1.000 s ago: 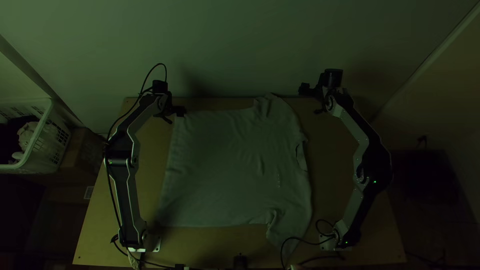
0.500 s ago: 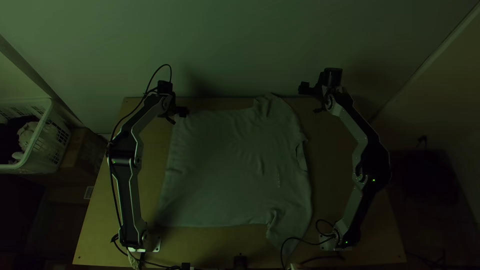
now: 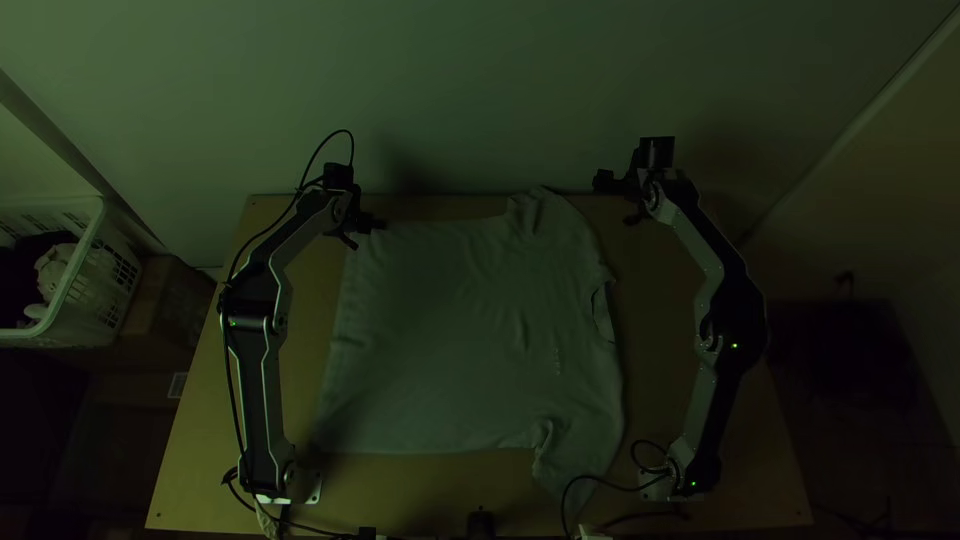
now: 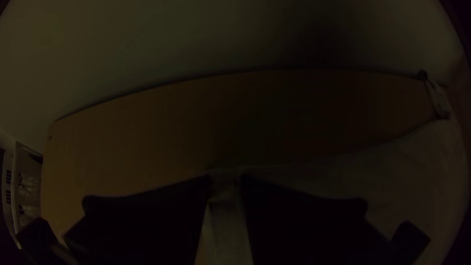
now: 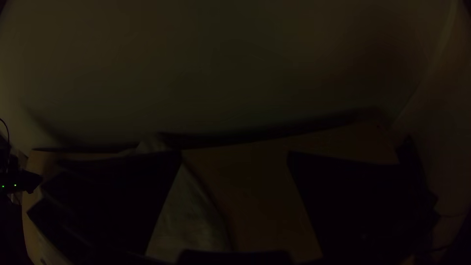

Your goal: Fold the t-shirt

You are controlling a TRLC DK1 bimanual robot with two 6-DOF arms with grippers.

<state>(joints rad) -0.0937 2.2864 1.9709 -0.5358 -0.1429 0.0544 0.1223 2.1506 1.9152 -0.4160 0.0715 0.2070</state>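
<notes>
Well, the folding is looking like it is only at the start. One worktop [image 3: 680, 340] is lying under one t-shirt [image 3: 460, 330], and that shirt is spreading out flat, with no fold I am seeing. All the folding is waiting: both sleeves, then the body.

Two arms are standing by the shirt: the left arm [image 3: 258, 370] on its hem side, the right arm [image 3: 735, 300] on its neck side. One white basket [image 3: 103, 285] is sitting well past the shirt's hem, off the worktop.

Two end effectors are showing. The left end effector [image 3: 366, 235] is hanging at the shirt's far hem corner, its fingers a little apart; I am not seeing whether they are touching cloth. The right end effector [image 3: 616, 201] is waiting near the far sleeve [image 3: 545, 210], fingers wide apart, holding nothing. That makes two sleeves, since the near sleeve [image 3: 580, 455] is pointing the other way, and one neck hole [image 3: 602, 312], the smallest bit.
</notes>
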